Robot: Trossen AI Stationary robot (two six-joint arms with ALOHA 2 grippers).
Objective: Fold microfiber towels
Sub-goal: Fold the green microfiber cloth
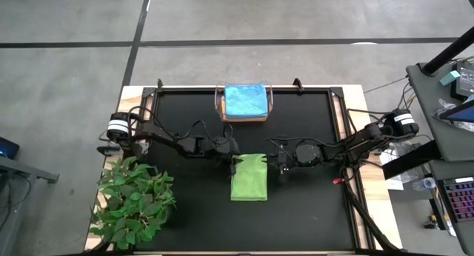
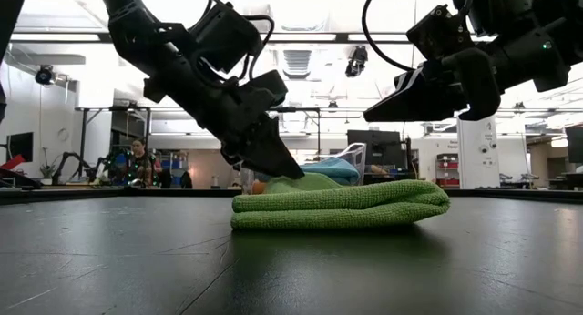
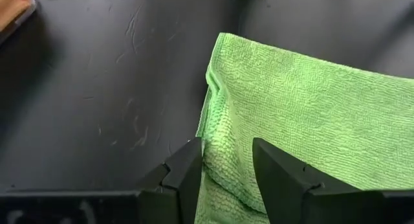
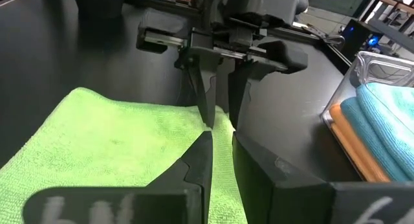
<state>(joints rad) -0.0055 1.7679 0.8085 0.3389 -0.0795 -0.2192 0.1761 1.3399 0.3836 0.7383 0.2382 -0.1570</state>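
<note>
My left claw is part open around the lime green towel at its far corner; its long axis runs toward me. Right claw hovers nearly closed, empty.

You are working in a robotics lab: ceiling lights are glowing over an open hall, a person is sitting among distant workstations, monitors are standing behind the tabletop.

nubby cloth green towel (matt)
</note>
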